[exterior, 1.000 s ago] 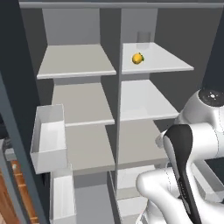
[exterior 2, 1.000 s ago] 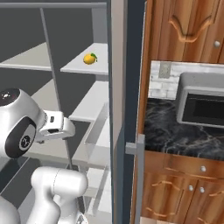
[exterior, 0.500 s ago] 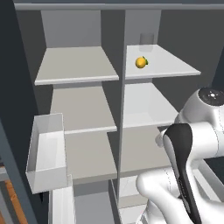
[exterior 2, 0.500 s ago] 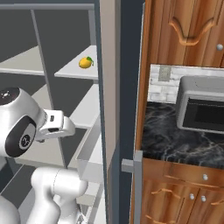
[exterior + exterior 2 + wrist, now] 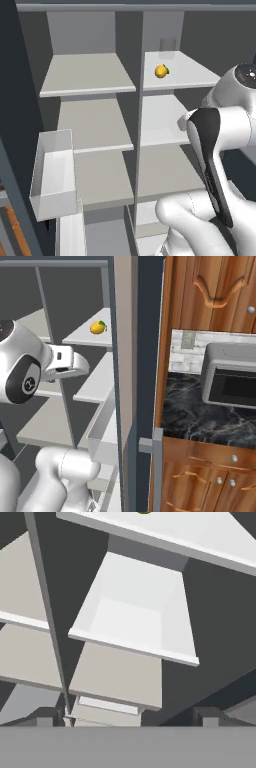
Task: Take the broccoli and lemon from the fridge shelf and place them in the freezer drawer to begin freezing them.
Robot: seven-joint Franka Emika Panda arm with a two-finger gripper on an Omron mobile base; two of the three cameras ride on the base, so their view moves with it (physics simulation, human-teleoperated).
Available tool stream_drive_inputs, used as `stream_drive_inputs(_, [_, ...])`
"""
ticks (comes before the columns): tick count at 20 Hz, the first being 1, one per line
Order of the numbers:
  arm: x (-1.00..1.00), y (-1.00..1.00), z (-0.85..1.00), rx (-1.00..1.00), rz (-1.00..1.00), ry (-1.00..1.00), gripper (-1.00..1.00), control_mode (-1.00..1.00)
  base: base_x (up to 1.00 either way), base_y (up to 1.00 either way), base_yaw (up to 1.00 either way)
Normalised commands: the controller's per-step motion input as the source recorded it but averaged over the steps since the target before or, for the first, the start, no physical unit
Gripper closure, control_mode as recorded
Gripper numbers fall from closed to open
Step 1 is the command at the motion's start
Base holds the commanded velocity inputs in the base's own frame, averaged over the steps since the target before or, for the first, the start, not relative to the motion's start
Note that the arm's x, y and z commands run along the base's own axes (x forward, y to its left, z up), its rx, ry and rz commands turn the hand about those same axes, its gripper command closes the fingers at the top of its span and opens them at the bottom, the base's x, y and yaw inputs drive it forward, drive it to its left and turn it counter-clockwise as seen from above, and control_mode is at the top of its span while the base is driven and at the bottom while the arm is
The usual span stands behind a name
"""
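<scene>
The lemon (image 5: 161, 71) is a small orange-yellow fruit lying on the top right fridge shelf (image 5: 192, 77); in the right base view the lemon (image 5: 98, 327) sits near that shelf's front edge. In the hand view a sliver of the lemon (image 5: 144, 513) shows at the top edge. My gripper (image 5: 125, 718) is open and holds nothing, its two dark fingertips (image 5: 46, 718) wide apart. It hangs in front of the right-hand shelves, well below the lemon. My white hand (image 5: 67, 362) is level with the second shelf. The broccoli and the freezer drawer are out of view.
A translucent white door bin (image 5: 52, 175) juts out at the left. A vertical divider (image 5: 140, 130) splits left and right shelves. The fridge's side wall (image 5: 125, 381) stands just right of the arm, with wooden cabinets, a dark counter (image 5: 195, 416) and a microwave (image 5: 232, 381) beyond.
The whole picture shifted slightly over the first half second, so the camera moved; it has been nearly steady since. The arm has risen, the gripper is still open, and the lemon has not moved on its shelf.
</scene>
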Motion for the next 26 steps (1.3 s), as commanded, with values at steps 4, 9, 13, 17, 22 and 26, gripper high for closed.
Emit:
stream_drive_inputs(4, [0.27, -0.01, 0.54, 0.01, -0.07, -0.1, -1.0, -1.0, 0.0, 0.0, 0.0])
stream_drive_inputs(9, [0.31, 0.0, 0.14, 0.06, -0.05, -0.13, -1.0, -1.0, 0.0, 0.0, 0.0])
stream_drive_inputs(13, [0.34, -0.06, 0.3, 0.19, 0.0, -0.11, -1.0, -1.0, 0.0, 0.0, 0.0])
stream_drive_inputs(17, [0.46, 0.0, 0.14, 0.12, 0.0, -0.07, -1.0, -1.0, 0.0, 0.0, 0.0])
stream_drive_inputs(22, [0.57, 0.0, 0.04, 0.1, 0.0, -0.01, -1.0, -1.0, 0.0, 0.0, 0.0])
stream_drive_inputs(26, [0.65, 0.0, 0.0, 0.08, -0.01, 0.0, -1.0, -1.0, 0.0, 0.0, 0.0])
